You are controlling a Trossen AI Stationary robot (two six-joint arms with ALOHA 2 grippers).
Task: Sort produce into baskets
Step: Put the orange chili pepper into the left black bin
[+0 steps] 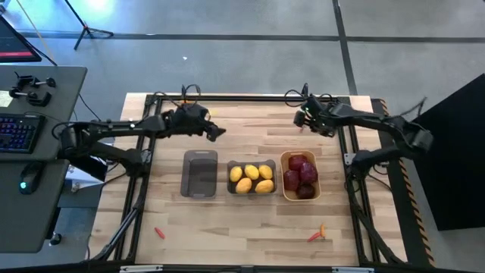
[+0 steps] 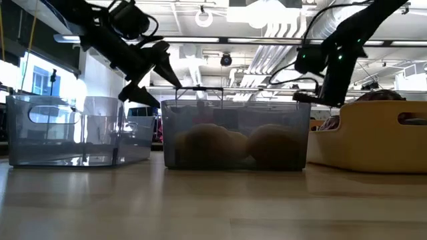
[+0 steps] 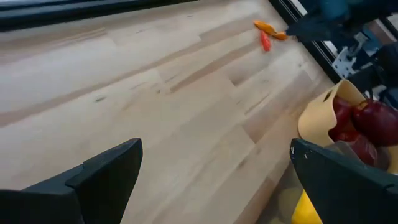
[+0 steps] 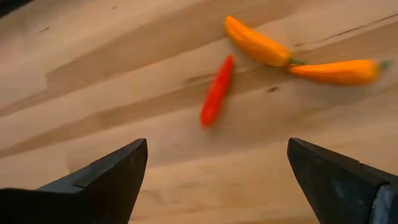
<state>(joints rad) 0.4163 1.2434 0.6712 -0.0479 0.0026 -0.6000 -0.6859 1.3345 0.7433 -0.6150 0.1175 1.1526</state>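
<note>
Overhead, I have three bins in a row mid-table; the grey bin (image 1: 200, 174) on the left holds nothing I can see; the middle bin (image 1: 251, 179) holds yellow oval lemons (image 1: 251, 172); the orange bin (image 1: 300, 176) on the right holds dark red round apples (image 1: 301, 168).

My right wrist camera shows three peppers on bare wood ahead of the right gripper (image 4: 217, 158); the red pepper (image 4: 216, 91) is thin and smooth, its long axis slanting away from the fingers; two orange peppers (image 4: 257, 42) lie just past it, end to end in a shallow V, the far one (image 4: 334, 70) blurred, a green stem tip at its outer end; whether the red one touches them I cannot tell. From above I also see peppers (image 1: 317, 233) near the front edge, well clear of the orange bin, and a lone red one (image 1: 159, 232) at front left.

My left gripper (image 1: 214, 132) hangs above the table behind the grey bin, arm stretched inward from the left, fingers spread wide and empty; in the low view they tilt down toward the bins. My right gripper (image 1: 305, 119) sits behind the orange bin, arm folded in from the right, wrist angled down, fingers wide apart and holding nothing.
</note>
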